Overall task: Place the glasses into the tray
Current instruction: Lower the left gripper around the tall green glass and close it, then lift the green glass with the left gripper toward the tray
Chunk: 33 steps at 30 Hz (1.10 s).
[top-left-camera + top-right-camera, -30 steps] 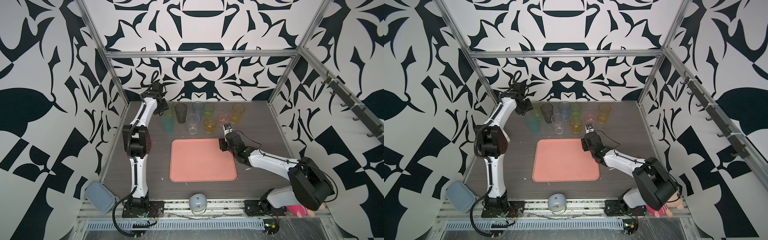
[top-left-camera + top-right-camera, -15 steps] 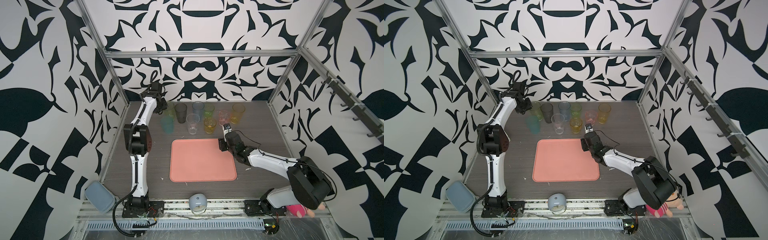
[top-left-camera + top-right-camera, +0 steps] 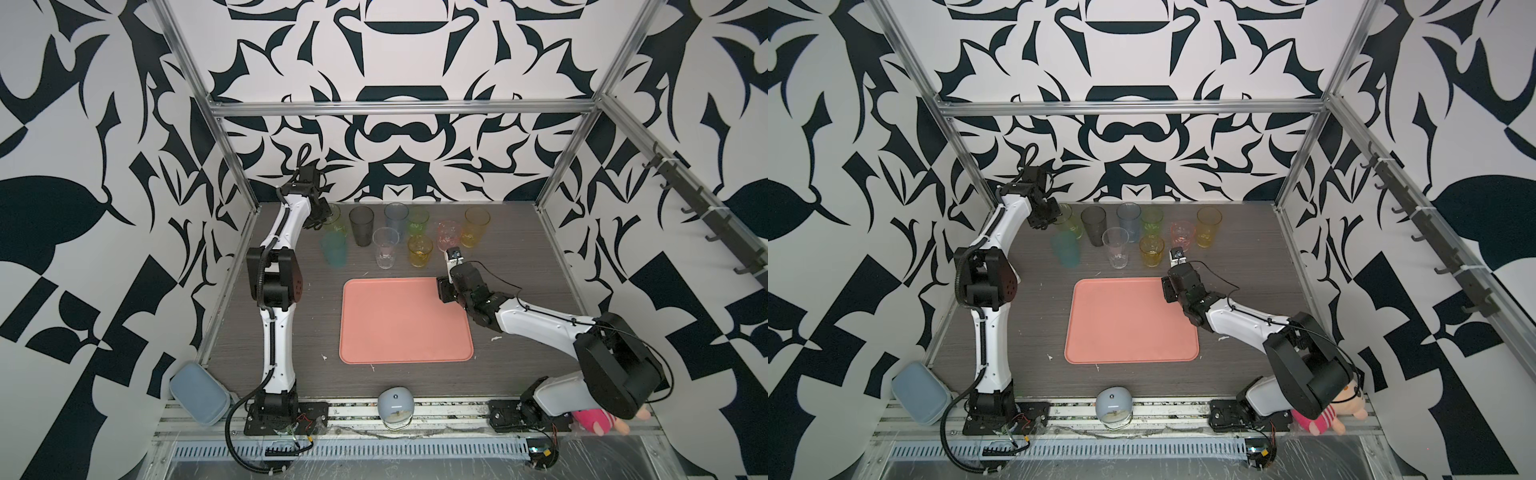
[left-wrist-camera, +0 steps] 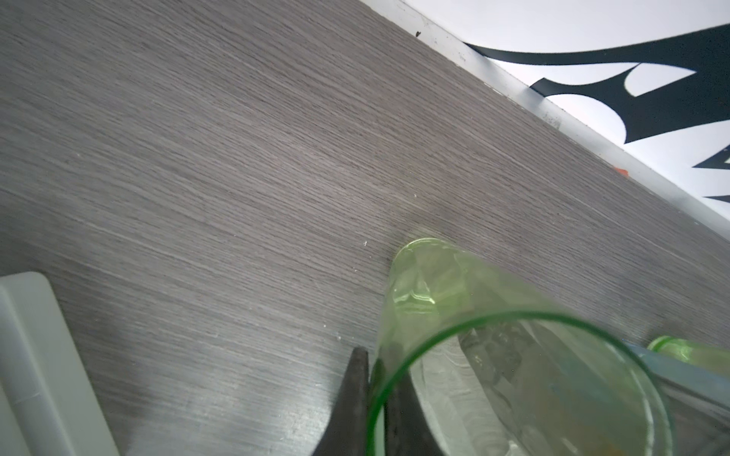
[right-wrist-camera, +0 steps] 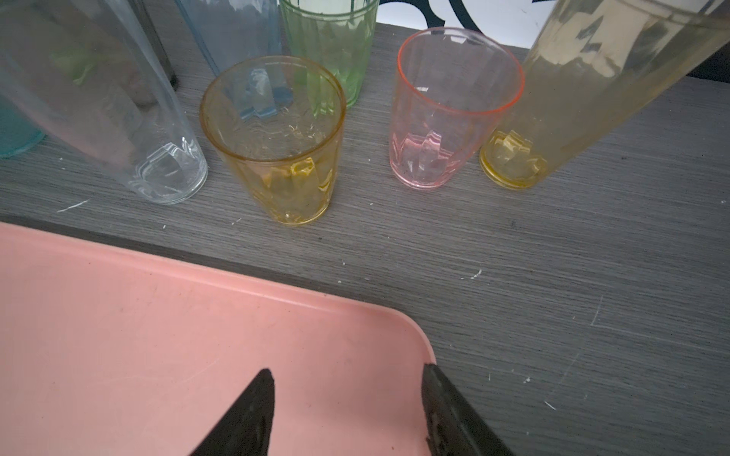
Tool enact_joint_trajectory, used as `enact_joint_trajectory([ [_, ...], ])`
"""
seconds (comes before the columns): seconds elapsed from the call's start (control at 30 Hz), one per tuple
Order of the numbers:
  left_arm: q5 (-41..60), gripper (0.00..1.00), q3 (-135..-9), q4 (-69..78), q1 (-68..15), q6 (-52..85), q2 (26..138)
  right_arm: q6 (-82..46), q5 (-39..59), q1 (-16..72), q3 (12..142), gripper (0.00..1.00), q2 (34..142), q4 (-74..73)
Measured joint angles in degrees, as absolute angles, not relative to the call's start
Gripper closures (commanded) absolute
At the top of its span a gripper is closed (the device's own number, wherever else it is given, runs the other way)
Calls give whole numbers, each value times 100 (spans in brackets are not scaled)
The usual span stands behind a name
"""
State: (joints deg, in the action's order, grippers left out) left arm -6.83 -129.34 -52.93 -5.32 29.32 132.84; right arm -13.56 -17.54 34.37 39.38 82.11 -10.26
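Note:
Several tinted glasses stand in two rows at the back of the table. My left gripper is shut on the rim of the yellow-green glass at the far left, one finger inside, one outside. Beside it are teal, smoky grey, clear, blue, green, amber, pink and tall yellow glasses. The salmon tray holds nothing. My right gripper hangs open over its far right corner.
The back wall and its metal rail run close behind the left gripper. A pale blue lidded box sits at the front left. A dome-shaped gadget stands at the front edge, and a pink plush toy lies by the right arm's base.
My left gripper has closed onto the rim of the yellow-green glass. The right arm has barely moved.

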Motion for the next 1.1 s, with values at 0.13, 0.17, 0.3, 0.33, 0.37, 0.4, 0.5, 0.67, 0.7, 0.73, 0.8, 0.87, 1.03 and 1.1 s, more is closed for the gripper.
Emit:
enact_joint_trajectory([
  [0.13,-740,97,-12936,-5330,-486,2906,13251,-1356,-1750,3437,3938,38,8211,-1026],
  [0.17,-784,96,-12936,-5369,-475,2882,13235,-1356,-1739,3437,3940,38,8211,-1024],
  [0.3,-976,97,-12925,-5542,-445,2799,13061,-1361,-1706,3437,3944,39,8211,-1020],
  [0.33,-1035,97,-12905,-5581,-445,2762,12964,-1363,-1695,3437,3951,39,8211,-1013],
  [0.37,-1094,96,-12881,-5603,-438,2731,12849,-1365,-1688,3437,3959,39,8211,-1004],
  [0.4,-1133,96,-12855,-5607,-429,2714,12746,-1365,-1684,3437,3970,40,8211,-1002],
  [0.5,-1275,97,-12790,-5721,-408,2685,12342,-1363,-1695,3437,4003,40,8187,-939],
  [0.67,-1570,97,-12525,-5872,-346,2683,11646,-1363,-1719,3437,3999,40,7922,-825],
  [0.7,-1594,97,-12433,-5905,-342,2689,11524,-1363,-1719,3437,3999,40,7861,-823],
  [0.73,-1627,97,-12317,-5937,-336,2694,11386,-1363,-1721,3437,3999,40,7789,-825],
  [0.8,-1702,97,-12217,-6036,-333,2700,11225,-1363,-1721,3437,3999,40,7714,-832],
  [0.87,-1787,97,-12119,-6134,-333,2703,11087,-1363,-1723,3437,3999,40,7701,-832],
  [1.03,-1927,97,-11692,-6368,-336,2722,10654,-1365,-1721,3437,3994,40,7701,-775],
  [1.1,-1957,97,-11485,-6482,-340,2729,10412,-1365,-1723,3437,3986,40,7701,-764],
])
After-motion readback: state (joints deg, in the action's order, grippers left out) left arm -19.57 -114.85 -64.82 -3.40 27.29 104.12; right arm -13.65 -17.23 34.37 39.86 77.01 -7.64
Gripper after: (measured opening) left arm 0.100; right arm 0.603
